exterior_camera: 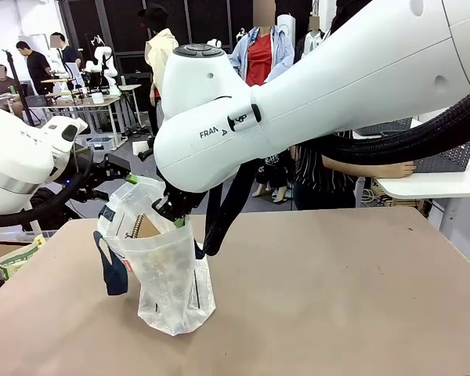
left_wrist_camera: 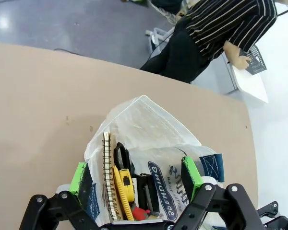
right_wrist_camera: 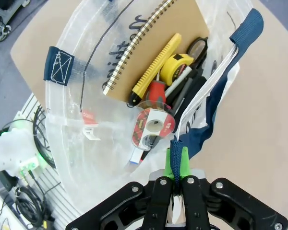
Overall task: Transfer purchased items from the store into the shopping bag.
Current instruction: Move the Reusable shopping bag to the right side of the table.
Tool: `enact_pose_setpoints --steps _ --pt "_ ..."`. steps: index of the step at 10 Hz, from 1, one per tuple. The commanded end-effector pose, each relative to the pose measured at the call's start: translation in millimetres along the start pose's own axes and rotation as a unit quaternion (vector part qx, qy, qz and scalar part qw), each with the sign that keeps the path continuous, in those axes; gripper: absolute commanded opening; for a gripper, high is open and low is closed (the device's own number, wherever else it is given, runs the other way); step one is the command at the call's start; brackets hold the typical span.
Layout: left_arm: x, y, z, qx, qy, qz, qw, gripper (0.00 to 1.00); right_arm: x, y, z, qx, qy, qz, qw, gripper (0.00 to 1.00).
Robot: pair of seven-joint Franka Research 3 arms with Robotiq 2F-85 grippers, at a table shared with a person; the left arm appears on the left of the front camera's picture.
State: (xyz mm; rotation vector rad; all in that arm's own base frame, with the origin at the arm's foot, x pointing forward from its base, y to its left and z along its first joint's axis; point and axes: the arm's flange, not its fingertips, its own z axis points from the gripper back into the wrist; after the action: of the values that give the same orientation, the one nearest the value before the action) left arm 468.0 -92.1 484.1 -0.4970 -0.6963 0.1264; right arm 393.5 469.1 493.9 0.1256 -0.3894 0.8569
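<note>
The clear shopping bag (exterior_camera: pixel 172 286) stands on the table with its navy handle (exterior_camera: pixel 110 270) hanging down its left side. My right gripper (exterior_camera: pixel 176 213) reaches across from the right and is shut on the bag's rim and navy strap (right_wrist_camera: pixel 175 160). Inside lie a brown spiral notebook (right_wrist_camera: pixel 153 43), a yellow utility knife (right_wrist_camera: pixel 156 67), a yellow tape measure (right_wrist_camera: pixel 176 66), scissors (right_wrist_camera: pixel 197 47) and a tape roll (right_wrist_camera: pixel 153 125). My left gripper (left_wrist_camera: pixel 134 175) is open, its green pads (left_wrist_camera: pixel 79 177) spread wide at the bag's mouth. A dark lattice basket (exterior_camera: pixel 446 160) sits on the white side table.
A person in a striped top (left_wrist_camera: pixel 230 24) sits at the far right side by the white table (exterior_camera: pixel 431 184). A green-printed packet (exterior_camera: pixel 19 257) lies off the table's left edge. The brown table (exterior_camera: pixel 337 298) is bare to the bag's right.
</note>
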Motion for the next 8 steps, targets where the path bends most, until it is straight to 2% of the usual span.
enact_pose_setpoints --steps 1,6,8 --pt "1 -8 9 -0.006 -0.028 -0.013 0.999 0.96 3 1 -5 -0.020 0.007 -0.004 1.000 0.00" --pt "4 9 -7 0.035 0.024 0.013 0.999 0.96 1 2 -5 -0.022 0.009 -0.003 1.000 0.00" --pt "7 12 -18 0.023 0.036 0.003 0.999 0.96 1 3 -5 -0.022 0.009 -0.003 1.000 0.00"
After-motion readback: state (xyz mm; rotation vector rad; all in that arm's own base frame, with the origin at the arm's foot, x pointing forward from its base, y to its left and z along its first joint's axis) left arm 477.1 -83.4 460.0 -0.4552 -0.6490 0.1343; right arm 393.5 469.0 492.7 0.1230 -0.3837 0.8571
